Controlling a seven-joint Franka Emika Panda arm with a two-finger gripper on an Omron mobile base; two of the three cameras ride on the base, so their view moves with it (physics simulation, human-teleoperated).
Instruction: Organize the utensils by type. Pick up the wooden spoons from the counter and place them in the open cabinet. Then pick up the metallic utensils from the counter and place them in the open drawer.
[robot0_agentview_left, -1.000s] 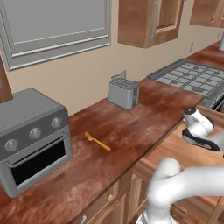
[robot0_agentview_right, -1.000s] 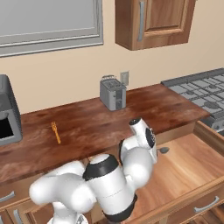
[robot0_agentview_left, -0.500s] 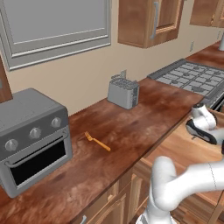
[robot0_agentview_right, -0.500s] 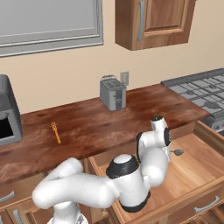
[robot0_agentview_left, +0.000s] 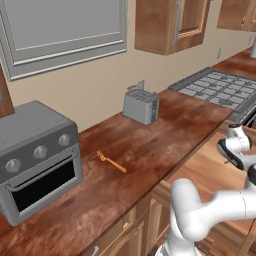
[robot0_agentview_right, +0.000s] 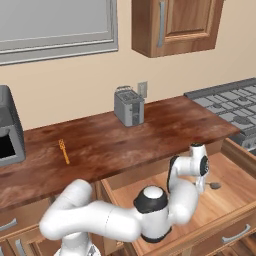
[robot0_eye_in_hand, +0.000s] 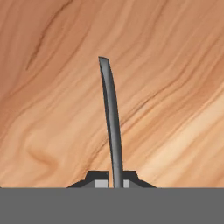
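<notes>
Hand (robot0_agentview_right: 206, 186) is clamped on a slim grey utensil (robot0_eye_in_hand: 111, 127), hanging low over the open drawer (robot0_agentview_right: 230, 175), presumably to drop it in. Left base view: orange fork (robot0_agentview_left: 111, 161) lies on the table (robot0_agentview_left: 150, 140), between toaster oven (robot0_agentview_left: 35, 155) and toaster (robot0_agentview_left: 141, 105). Hand view has the utensil's handle against the drawer's wood.

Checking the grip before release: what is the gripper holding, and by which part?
The gripper is shut on a slim dark grey utensil, gripped partway along, over the open drawer.
</notes>
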